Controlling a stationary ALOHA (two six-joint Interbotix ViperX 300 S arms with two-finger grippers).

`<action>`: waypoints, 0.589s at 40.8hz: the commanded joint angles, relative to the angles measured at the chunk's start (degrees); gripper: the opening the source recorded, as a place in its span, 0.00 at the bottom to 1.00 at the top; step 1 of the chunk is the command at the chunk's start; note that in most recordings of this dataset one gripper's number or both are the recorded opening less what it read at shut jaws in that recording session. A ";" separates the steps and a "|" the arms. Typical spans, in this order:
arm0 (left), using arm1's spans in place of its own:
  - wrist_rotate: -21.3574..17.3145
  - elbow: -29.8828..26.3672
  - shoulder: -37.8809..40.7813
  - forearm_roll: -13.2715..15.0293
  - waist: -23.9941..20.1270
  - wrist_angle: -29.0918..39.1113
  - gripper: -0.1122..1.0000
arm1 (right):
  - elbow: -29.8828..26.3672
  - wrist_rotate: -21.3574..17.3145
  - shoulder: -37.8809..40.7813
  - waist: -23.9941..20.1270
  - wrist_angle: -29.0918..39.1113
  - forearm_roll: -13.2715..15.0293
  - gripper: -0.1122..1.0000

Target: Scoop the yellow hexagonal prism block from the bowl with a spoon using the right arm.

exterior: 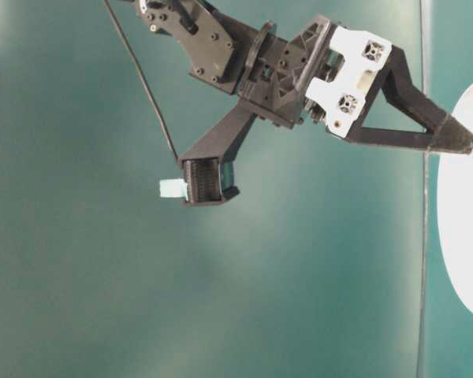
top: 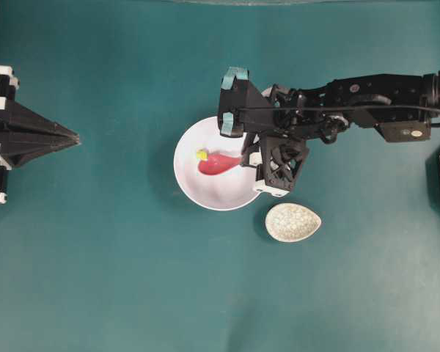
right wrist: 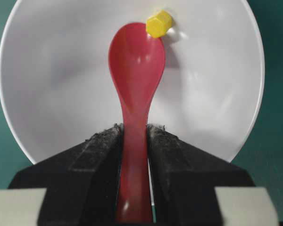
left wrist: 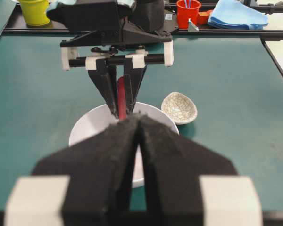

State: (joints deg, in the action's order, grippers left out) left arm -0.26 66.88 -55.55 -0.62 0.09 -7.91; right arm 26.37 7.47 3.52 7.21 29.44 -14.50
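In the right wrist view, the right gripper [right wrist: 134,136] is clenched on the handle of the pink-red spoon [right wrist: 136,75], its two black jaws pressing the handle from either side at the lower centre of the frame. The spoon's oval scoop lies inside the white bowl [right wrist: 47,84], reaching toward the upper centre. The yellow hexagonal prism block [right wrist: 159,23] sits in the bowl at the scoop's far tip, touching its upper right edge, not in the scoop.

In the overhead view the bowl sits at the middle of the teal bench [top: 95,279], with the right arm [top: 337,106] coming in from the right edge. A small speckled oval dish [top: 292,222] lies just beside the bowl, lower right. The left gripper [top: 72,137] rests at the far left, well apart, its jaws pressed together.
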 commanded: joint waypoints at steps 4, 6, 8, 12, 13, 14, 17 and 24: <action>0.00 -1.23 0.53 -0.18 0.00 -0.18 0.14 | -2.02 -0.09 -1.14 0.09 -0.88 0.00 0.32; 0.00 -1.23 0.53 -0.18 0.00 -0.18 0.14 | -2.20 0.00 -1.23 0.09 -1.14 0.00 0.32; 0.00 -1.23 0.53 -0.18 0.00 -0.18 0.14 | -2.46 0.00 -1.41 0.09 -1.49 0.00 0.32; 0.00 -1.23 0.53 -0.18 0.00 -0.18 0.14 | -2.72 0.00 -1.58 0.09 -2.11 0.09 0.32; 0.00 -1.23 0.53 -0.18 0.00 -0.18 0.14 | -2.72 0.00 -1.67 0.09 -2.20 0.00 0.32; 0.00 -1.23 0.53 -0.18 0.09 -0.18 0.14 | -2.81 0.00 -1.76 0.09 -2.29 0.00 0.32; 0.00 -1.23 0.53 -0.18 0.00 -0.18 0.14 | -2.81 0.00 -2.11 0.09 -2.29 0.00 0.32; 0.00 -1.23 0.53 -0.18 0.00 -0.18 0.14 | -2.90 0.00 -3.43 0.09 -2.37 0.09 0.32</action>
State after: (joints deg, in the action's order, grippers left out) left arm -0.26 66.88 -55.46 -0.62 0.09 -7.82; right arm 25.05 7.47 2.72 7.21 27.51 -14.59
